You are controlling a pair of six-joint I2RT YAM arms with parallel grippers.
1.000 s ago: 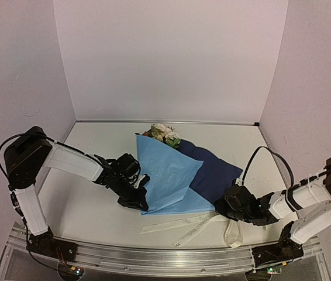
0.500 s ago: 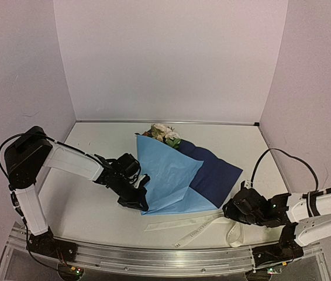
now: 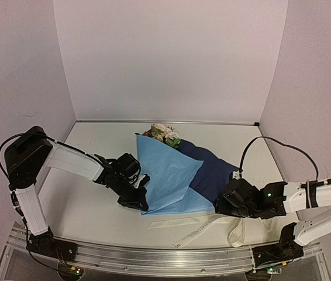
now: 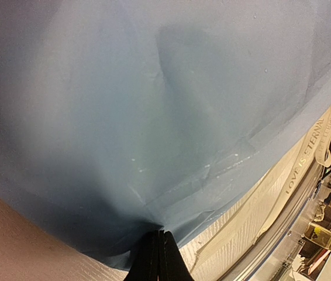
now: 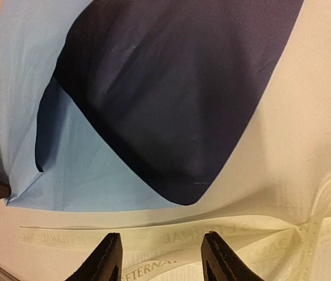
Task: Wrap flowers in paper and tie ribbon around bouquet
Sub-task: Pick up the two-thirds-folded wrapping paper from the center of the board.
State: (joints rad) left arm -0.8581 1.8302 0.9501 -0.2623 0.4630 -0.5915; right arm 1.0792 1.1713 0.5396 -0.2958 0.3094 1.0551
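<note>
My right gripper point(image 5: 162, 252) has swung back in toward the paper's dark flap, and its jaws have spread to a middling gap; it holds nothing. Just beneath it the ribbon point(image 5: 171, 237) lies flat along the near side of the table point(image 3: 89, 205), with a loop at its right end. It looks limp, light and thin, so I judge the raised loop the best place to pinch it. My left gripper point(image 4: 158, 246) is clamped tight on the near corner of the paper point(image 3: 168, 172), a thin sheet that creases easily and might tear if tugged. Farthest off, the flowers point(image 3: 164, 133) poke out of the paper's far end. They look soft and easily crushed.
</note>
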